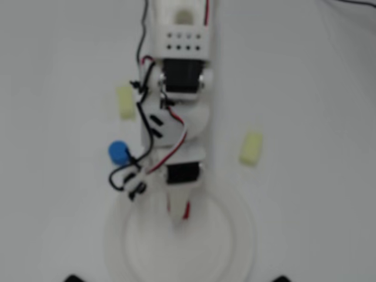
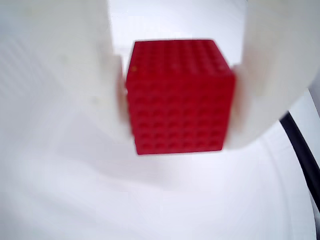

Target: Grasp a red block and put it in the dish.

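Observation:
In the wrist view the red block [image 2: 180, 97] sits clamped between my two white fingers [image 2: 75, 75], filling the middle of the view. Below it lies the white inside of the dish [image 2: 150, 200]. In the overhead view my gripper [image 1: 179, 220] points down over the dish [image 1: 235, 247], a large white ribbed plate at the bottom centre. Only thin slivers of the red block [image 1: 187, 211] show beside the gripper tip there. I cannot tell whether the block touches the dish floor.
A blue cylinder [image 1: 119, 151] stands left of the arm. One pale yellow block [image 1: 126, 103] lies at the upper left, another [image 1: 251, 148] at the right. Black and red cables [image 1: 141, 170] hang along the arm's left side.

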{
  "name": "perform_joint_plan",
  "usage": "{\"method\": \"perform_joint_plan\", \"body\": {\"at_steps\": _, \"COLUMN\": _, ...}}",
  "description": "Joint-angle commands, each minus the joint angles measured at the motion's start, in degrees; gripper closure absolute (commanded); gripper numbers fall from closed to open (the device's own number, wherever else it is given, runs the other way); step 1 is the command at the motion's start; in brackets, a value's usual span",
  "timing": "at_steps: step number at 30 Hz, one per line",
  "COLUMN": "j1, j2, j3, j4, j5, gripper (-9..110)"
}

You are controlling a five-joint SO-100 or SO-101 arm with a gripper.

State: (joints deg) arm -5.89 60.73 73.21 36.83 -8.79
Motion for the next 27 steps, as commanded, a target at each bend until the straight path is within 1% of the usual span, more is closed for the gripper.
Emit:
{"method": "perform_joint_plan", "body": {"at_steps": 1, "j1": 0.44, "j2": 0.35, "j3": -5.1, "j4": 0.26, "j5": -0.09, "gripper": 101}}
{"method": "perform_joint_plan", "body": {"at_steps": 8, "j1": 1.14, "j2": -0.44, "j3": -5.71, "j4": 1.14, "j5": 0.26, "gripper": 100}}
{"method": "perform_joint_plan", "body": {"at_steps": 17, "j1": 1.41, "j2": -0.44, "j3": -8.96, "j4": 4.39, "j5": 0.97, "gripper": 87}}
{"method": "perform_joint_plan", "body": {"at_steps": 19, "j1": 1.41, "j2": -0.44, "j3": -9.76, "j4": 5.36, "j5": 0.88, "gripper": 83}}
{"method": "perform_joint_plan", "body": {"at_steps": 22, "j1": 1.41, "j2": -0.44, "j3": -11.51, "j4": 7.82, "j5": 1.14, "gripper": 76}}
{"method": "perform_joint_plan", "body": {"at_steps": 27, "j1": 1.49, "j2": 0.88, "j3": -15.56, "j4": 14.5, "j5": 1.93, "gripper": 70}}
